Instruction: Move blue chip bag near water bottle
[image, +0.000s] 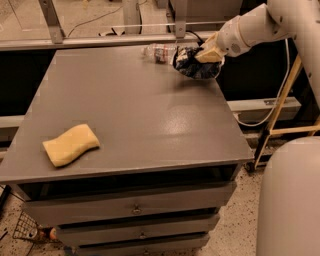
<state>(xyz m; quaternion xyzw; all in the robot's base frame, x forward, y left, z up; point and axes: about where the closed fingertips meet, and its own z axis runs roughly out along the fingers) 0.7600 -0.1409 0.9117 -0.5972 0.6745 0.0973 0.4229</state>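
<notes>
Yellow sponge (71, 145) sits near left on the tabletop (140, 110), not involved. Far right: tool (207, 53) grips blue chip bag (191, 64), low over the tabletop, just beside water bottle (159, 51). Placement looks basically done; release and retreat remain.

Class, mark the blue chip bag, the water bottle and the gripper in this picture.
blue chip bag (189, 65): camera view, dark crinkled front.
water bottle (159, 52): camera view, label band.
gripper (206, 54): camera view, tan tip at the bag's right end.
</notes>
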